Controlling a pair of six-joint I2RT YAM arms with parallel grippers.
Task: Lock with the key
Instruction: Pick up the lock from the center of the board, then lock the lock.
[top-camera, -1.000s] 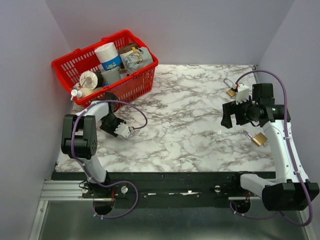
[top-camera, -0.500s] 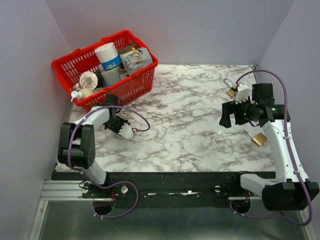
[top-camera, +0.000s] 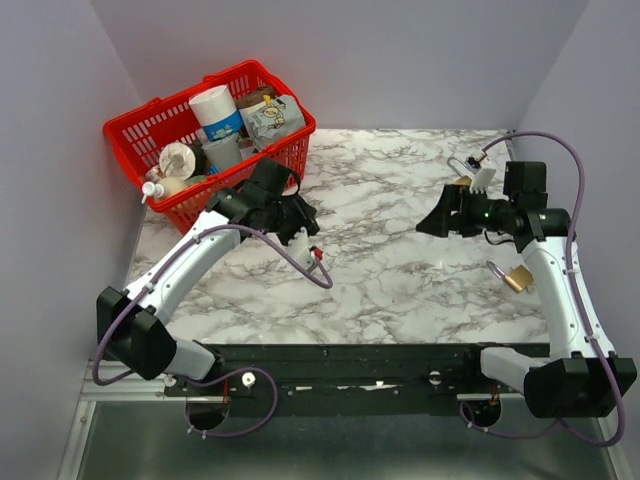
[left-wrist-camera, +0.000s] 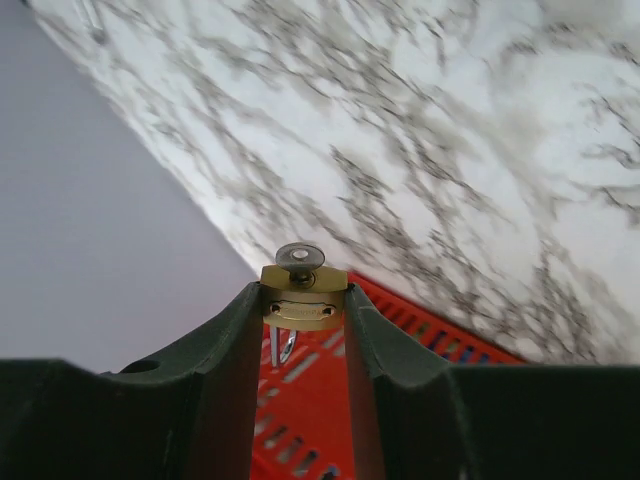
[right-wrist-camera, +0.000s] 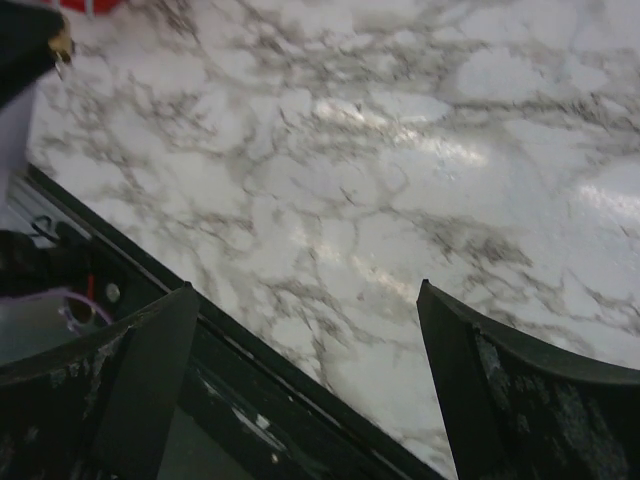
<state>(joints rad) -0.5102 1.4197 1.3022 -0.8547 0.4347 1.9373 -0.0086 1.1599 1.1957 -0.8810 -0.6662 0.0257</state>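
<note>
**Item 1: padlock** (left-wrist-camera: 303, 309). Small brass body, seen at the lower centre of the left wrist view. It is clamped at both sides by the dark fingers of the left gripper (left-wrist-camera: 304, 296), which is closed on it. Two small rivets are seen on its facing side. A silver shackle (left-wrist-camera: 281, 347) is seen below the body, against red mesh.

**Item 2: key** (left-wrist-camera: 299, 257). Round silvery head with a small hole, seated in the end of the padlock body opposite the shackle. No finger is seen touching it.

**Location.** The padlock is held above the table. In the top view the left gripper is placed left of centre, just beside the lower right corner of the red basket (top-camera: 268, 172); the padlock itself cannot be made out there.

**Item 3: right gripper** (right-wrist-camera: 305, 335). Its fingers are spread wide with nothing between them. It is held over the marble table (top-camera: 380, 265) at the right of the top view, turned toward the frame's centre.

**Item 4: second padlock** (top-camera: 517, 277). Brass, lying on the table at the right, by the right arm.

**Item 5: third padlock** (top-camera: 461, 183). Brass, lying at the upper right, partly hidden behind the right arm.
</note>
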